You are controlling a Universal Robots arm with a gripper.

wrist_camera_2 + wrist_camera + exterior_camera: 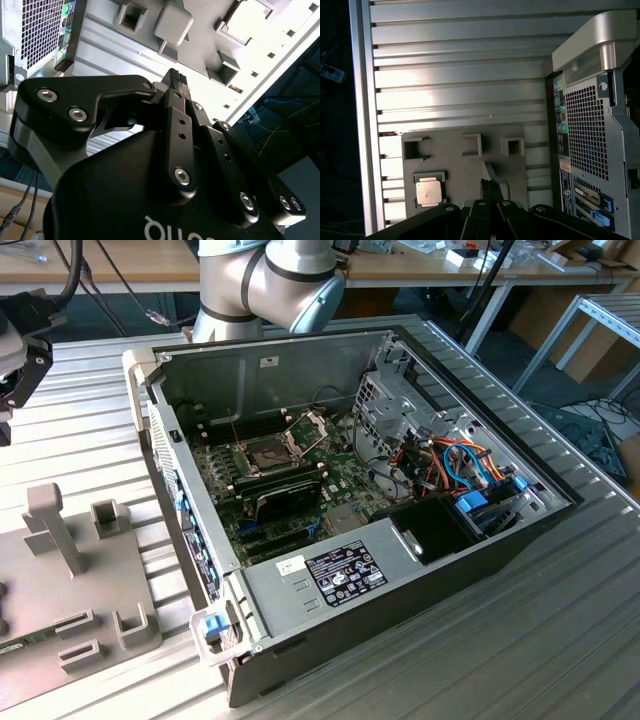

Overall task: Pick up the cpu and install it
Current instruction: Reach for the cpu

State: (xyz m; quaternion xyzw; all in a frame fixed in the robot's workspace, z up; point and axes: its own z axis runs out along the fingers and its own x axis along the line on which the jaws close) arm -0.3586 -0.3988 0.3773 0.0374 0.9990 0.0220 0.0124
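Note:
The cpu [429, 192] is a small square chip with a dull silver top. It lies flat in a recess of the grey fixture plate [465, 170], which rests on the ribbed metal table beside the computer case. My gripper [491, 186] hangs above the plate, a short way to one side of the cpu and not touching it. Its black fingers [175, 82] are pressed together with nothing between them. In the exterior view the arm's black wrist end [22, 350] is at the far left, above the fixture plate [70, 570]. The motherboard's socket [272, 452] stands open, its frame [310, 425] raised.
The open computer case [400, 570] fills the middle of the table, with a black memory module [285, 495], drive cage and orange and blue cables [460, 465] inside. Its perforated rear panel [590, 130] is close beside the fixture. Upright grey blocks [55, 525] stand on the plate.

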